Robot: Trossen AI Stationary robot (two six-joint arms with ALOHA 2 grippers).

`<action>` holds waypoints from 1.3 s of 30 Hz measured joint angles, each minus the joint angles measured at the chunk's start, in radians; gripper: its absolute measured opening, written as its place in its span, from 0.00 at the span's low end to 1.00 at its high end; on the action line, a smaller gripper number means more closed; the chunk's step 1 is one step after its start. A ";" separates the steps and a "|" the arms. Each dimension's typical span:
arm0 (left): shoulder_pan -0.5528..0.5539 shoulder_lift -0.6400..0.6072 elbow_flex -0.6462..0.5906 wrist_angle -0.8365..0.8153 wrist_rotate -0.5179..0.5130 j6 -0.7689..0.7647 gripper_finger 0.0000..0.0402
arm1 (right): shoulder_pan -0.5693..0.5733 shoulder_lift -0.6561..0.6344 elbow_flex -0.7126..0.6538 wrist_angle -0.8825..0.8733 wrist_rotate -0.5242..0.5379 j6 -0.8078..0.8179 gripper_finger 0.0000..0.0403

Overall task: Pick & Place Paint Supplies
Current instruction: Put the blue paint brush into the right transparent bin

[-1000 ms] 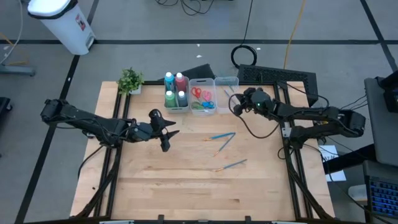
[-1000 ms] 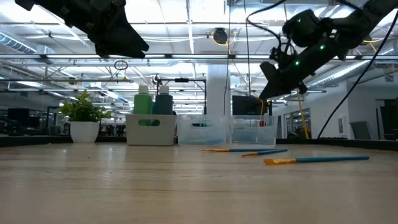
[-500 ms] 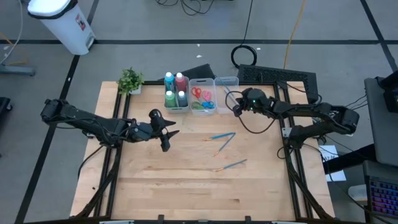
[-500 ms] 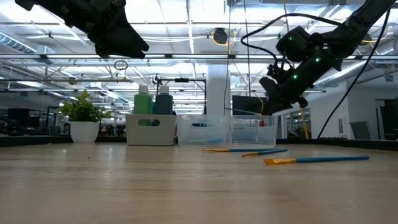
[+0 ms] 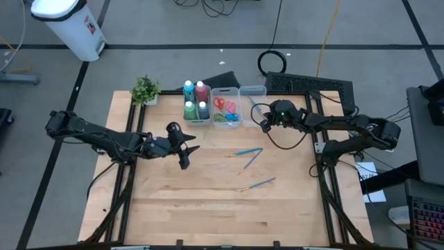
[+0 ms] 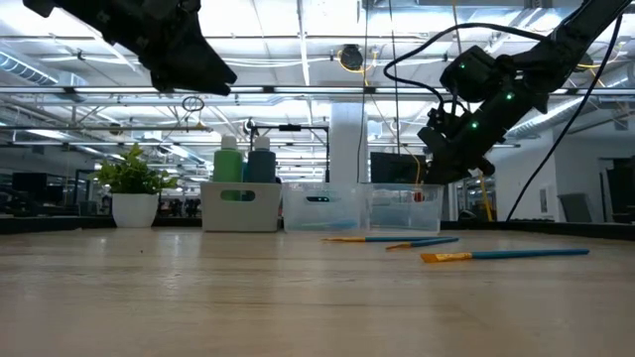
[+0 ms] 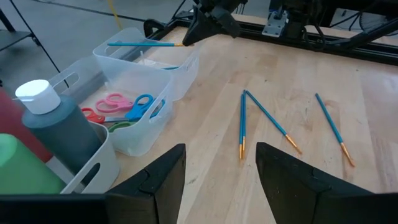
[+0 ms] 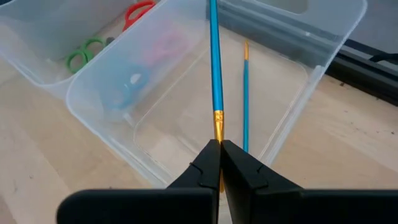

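Note:
My right gripper [image 8: 219, 155] is shut on a thin blue brush [image 8: 215, 62] and hovers over the clear right-hand bin [image 8: 292, 106]; the left wrist view shows gripper [image 7: 198, 28] and brush [image 7: 143, 43] above that bin. Another brush [image 8: 245, 93] lies flat on the bin's floor. Four more brushes [image 5: 246, 151] [image 5: 251, 161] [image 5: 258, 184] lie flat on the table. My left gripper [image 5: 189, 157] waits open above the table's left half, touching nothing. My right gripper pinches the brush between its two fingertips on the gold ferrule [image 8: 218, 127]. The blue handle sticks out at an angle to the fingers. The fingers slant down from the table's right side. The brush is lifted clear, about level, over the bin.
The middle bin [image 5: 225, 107] holds several scissors [image 7: 121, 107]. The left bin [image 5: 196, 103] holds several paint bottles. A small potted plant [image 5: 146, 89] stands at the far left corner. Bare wood lies near the table's front edge.
My right gripper has sunk toward the right-hand bin and tipped its fingers further down, staying shut on the brush, which has come lower over the bin with it.

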 joint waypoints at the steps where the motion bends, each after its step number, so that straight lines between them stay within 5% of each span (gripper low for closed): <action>1: 0.000 0.000 0.000 -0.003 0.000 -0.001 0.50 | 0.000 0.000 0.000 0.001 -0.005 0.000 0.00; 39: 0.000 0.000 0.000 -0.010 0.000 -0.002 0.50 | 0.000 0.000 0.000 0.027 -0.007 -0.001 0.00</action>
